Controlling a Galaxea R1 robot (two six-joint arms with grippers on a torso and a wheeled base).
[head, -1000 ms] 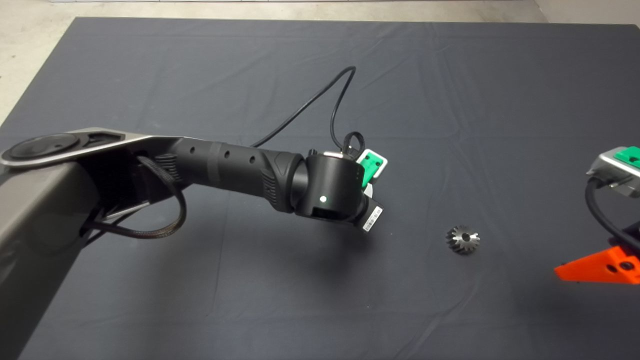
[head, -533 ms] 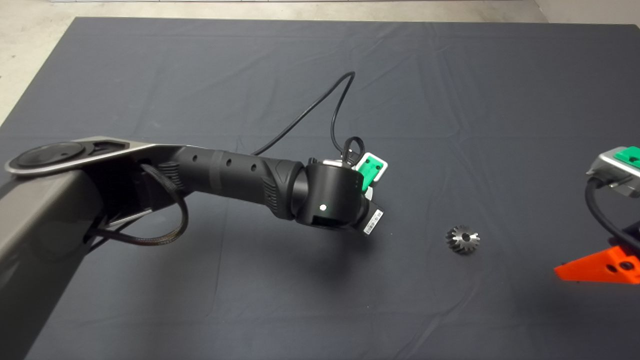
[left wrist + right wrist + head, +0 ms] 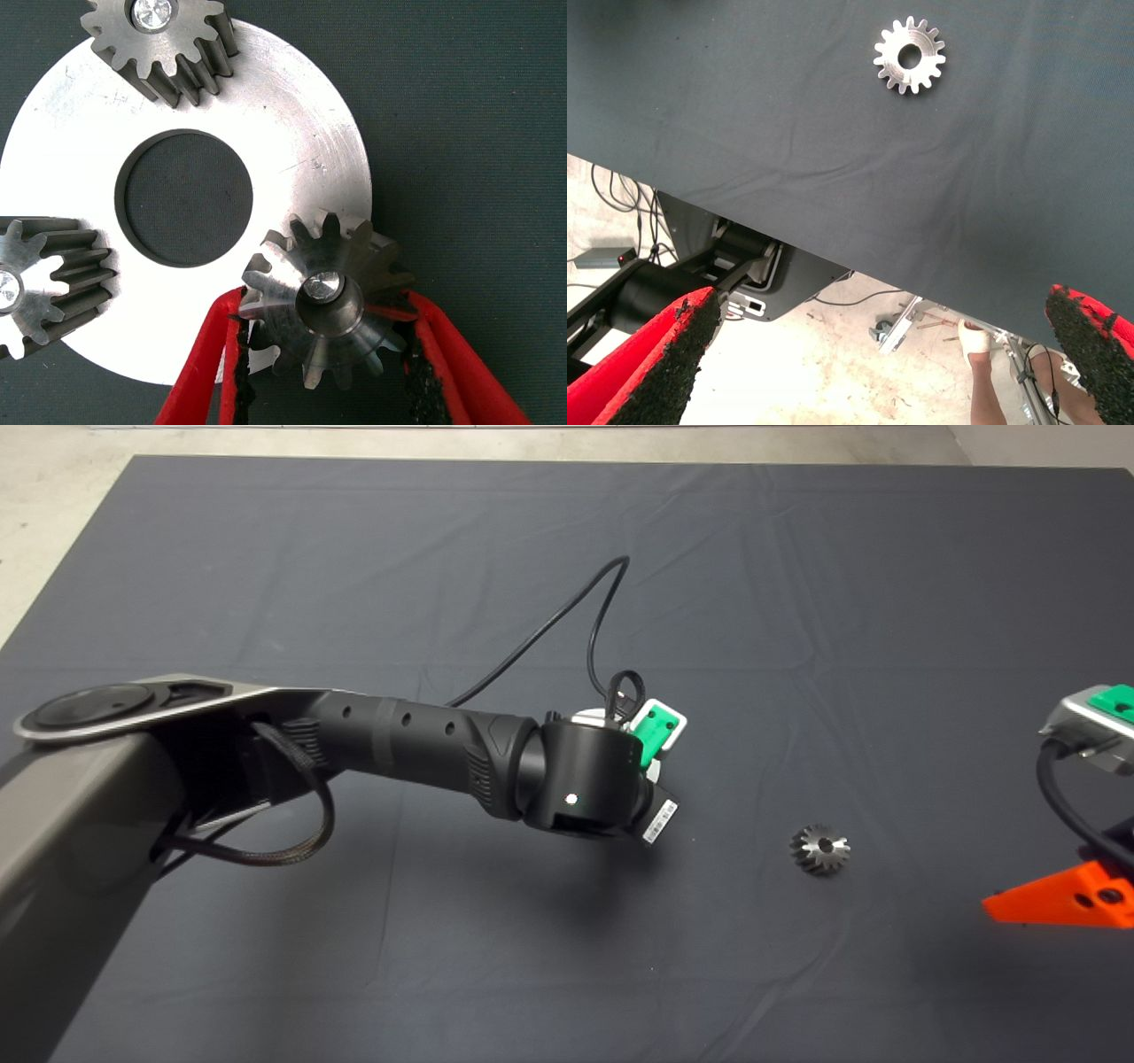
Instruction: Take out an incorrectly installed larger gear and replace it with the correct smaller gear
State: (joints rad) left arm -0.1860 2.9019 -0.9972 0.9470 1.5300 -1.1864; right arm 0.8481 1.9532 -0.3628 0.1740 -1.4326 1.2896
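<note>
The larger gear [image 3: 330, 305], dark with slanted teeth and a tapered body, sits on a pin at the rim of a round silver plate [image 3: 292, 115]. My left gripper [image 3: 328, 372] straddles it, both black pads touching its teeth. In the head view the left arm [image 3: 425, 740] covers the plate and this gear. The smaller gear [image 3: 820, 849] [image 3: 909, 56], bright with a dark centre hole, lies loose on the mat to the right of that arm. My right gripper [image 3: 1076, 899] [image 3: 877, 354] waits at the mat's right edge, open wide and empty.
Two more small gears [image 3: 164, 40] [image 3: 40, 283] stand on pins on the plate, which has a large round hole [image 3: 184, 197] in its middle. A black cable [image 3: 567, 611] loops up from the left wrist. A person's legs show on the floor side beyond the mat's edge.
The left arm's wrist has sunk slightly lower in the head view. The loose gear and the right gripper have not moved.
</note>
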